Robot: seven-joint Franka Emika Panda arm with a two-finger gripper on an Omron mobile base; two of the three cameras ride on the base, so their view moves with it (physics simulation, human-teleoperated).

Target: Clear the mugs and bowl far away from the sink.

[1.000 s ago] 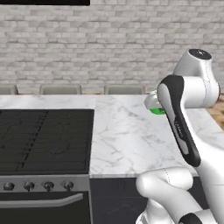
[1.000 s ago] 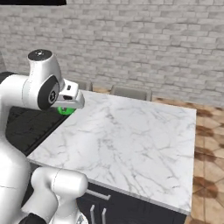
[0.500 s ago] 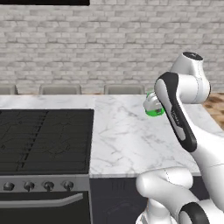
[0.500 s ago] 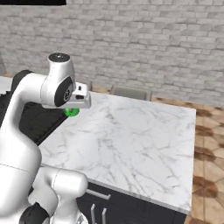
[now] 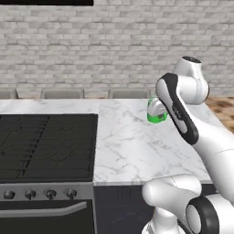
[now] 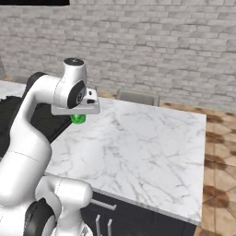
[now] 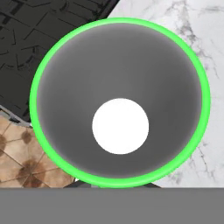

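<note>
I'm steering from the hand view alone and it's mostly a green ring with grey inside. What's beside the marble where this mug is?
Observer: A black stove borders the marble counter on the arm's left.
Operator: Is the mug over stove or marble?
Observer: The mug hangs over the marble, near the counter's far edge.
Operator: Anything else on that counter?
Observer: Nothing else shows on it; chair backs stand beyond it.

You will find no text, label, brand, number or sign to read here: the stove [image 5: 45,146] knobs and the mug [image 7: 120,103] are unmarked.
</note>
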